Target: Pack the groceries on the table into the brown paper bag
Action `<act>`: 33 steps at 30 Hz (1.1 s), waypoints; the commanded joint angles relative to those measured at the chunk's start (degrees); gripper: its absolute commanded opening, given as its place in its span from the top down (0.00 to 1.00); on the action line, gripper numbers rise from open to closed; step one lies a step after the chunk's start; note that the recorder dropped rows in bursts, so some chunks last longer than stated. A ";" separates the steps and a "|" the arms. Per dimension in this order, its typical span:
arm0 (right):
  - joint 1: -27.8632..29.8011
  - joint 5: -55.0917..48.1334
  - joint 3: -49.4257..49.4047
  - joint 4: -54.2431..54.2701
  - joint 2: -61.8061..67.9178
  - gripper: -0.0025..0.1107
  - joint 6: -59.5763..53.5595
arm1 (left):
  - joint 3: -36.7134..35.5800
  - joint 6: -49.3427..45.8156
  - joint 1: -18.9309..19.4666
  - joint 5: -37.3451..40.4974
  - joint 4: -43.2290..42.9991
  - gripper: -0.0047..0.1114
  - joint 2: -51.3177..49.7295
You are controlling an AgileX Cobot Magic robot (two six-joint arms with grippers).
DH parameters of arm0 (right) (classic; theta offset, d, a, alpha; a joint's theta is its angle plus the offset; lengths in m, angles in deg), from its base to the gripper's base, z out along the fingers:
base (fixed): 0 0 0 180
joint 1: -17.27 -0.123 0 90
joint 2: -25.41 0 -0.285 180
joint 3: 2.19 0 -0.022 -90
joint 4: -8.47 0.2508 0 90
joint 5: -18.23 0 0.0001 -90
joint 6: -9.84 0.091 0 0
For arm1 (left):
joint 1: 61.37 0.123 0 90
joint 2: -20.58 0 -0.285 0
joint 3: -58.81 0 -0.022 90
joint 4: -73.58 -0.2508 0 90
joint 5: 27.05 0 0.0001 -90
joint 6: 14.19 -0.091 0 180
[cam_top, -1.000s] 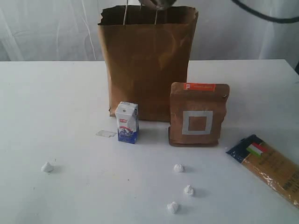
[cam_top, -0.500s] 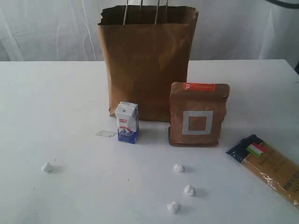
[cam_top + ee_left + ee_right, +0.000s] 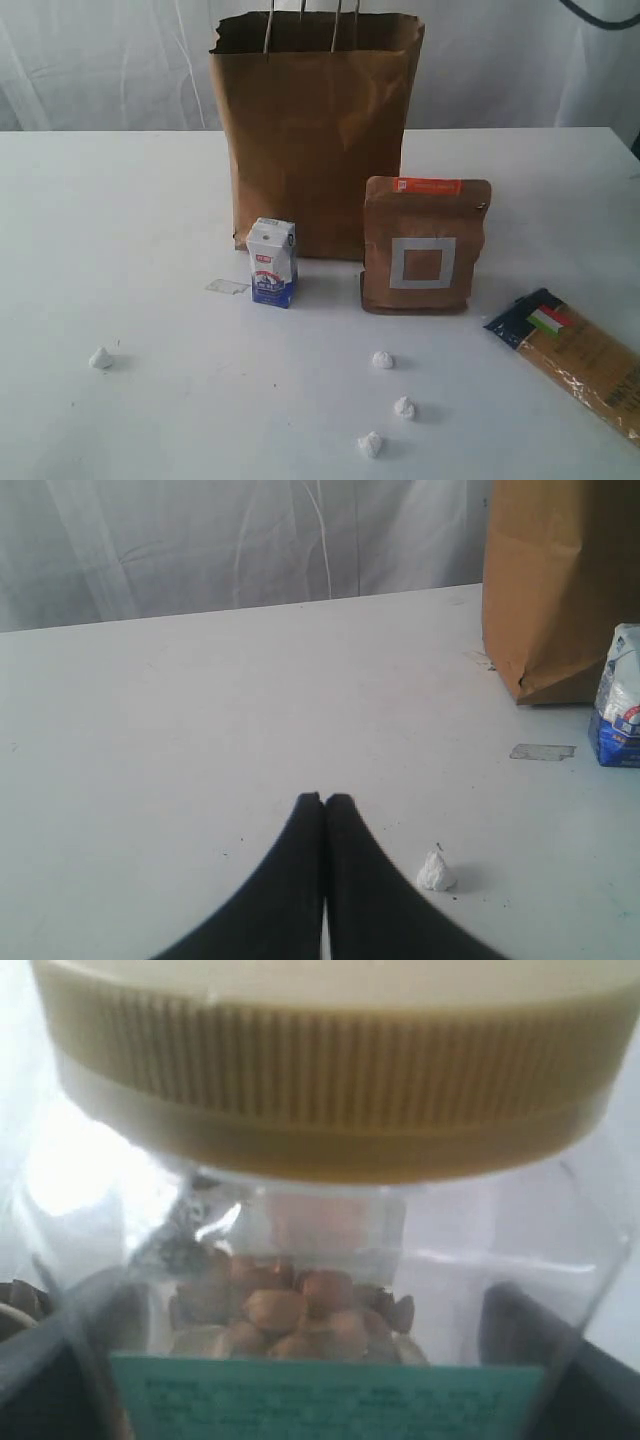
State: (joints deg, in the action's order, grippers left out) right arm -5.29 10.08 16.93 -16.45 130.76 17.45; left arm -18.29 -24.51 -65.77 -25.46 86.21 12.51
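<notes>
The brown paper bag (image 3: 315, 130) stands open at the back of the table (image 3: 120, 220). In front of it stand a small white-blue carton (image 3: 272, 262) and a brown pouch with a white square (image 3: 425, 245). The long pasta packet (image 3: 585, 360) lies flat at the right edge. Neither gripper shows in the exterior view. In the right wrist view my right gripper (image 3: 320, 1360) is shut on the gold-lidded clear nut jar (image 3: 320, 1110), dark fingers (image 3: 545, 1350) on both sides of it. My left gripper (image 3: 324, 800) is shut and empty above bare table, well clear of the bag (image 3: 560, 580) and carton (image 3: 620, 710).
Several small white crumpled lumps lie on the near table, one (image 3: 100, 357) at left, others around (image 3: 382, 360); one lump (image 3: 436, 870) sits beside my left fingertips. A scrap of clear tape (image 3: 227, 287) lies left of the carton. A black cable (image 3: 600, 15) hangs top right.
A dark shape over the bag's handles a second ago has left the top of the exterior view. The black cable at top right has shifted upward. Items on the table have not moved.
</notes>
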 commanded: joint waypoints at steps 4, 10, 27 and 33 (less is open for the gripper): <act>0.12 -0.21 0.25 -0.15 1.27 0.94 6.61 | -0.11 -0.20 -0.39 -0.23 0.34 0.96 0.29; -0.33 -8.11 0.25 10.87 0.80 0.94 6.50 | -0.11 -0.20 -0.39 -0.23 0.34 0.96 0.29; -0.33 -10.76 0.25 24.29 -1.44 0.95 6.09 | -0.11 -0.20 -0.39 -0.23 0.34 0.96 0.29; -0.33 -12.32 0.25 23.28 -4.99 0.95 6.09 | -0.11 -0.20 -0.39 -0.23 0.34 0.96 0.29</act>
State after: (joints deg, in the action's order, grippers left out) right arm -5.59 -4.01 16.93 7.60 128.45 23.74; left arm -18.29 -24.51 -65.77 -25.46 86.21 12.51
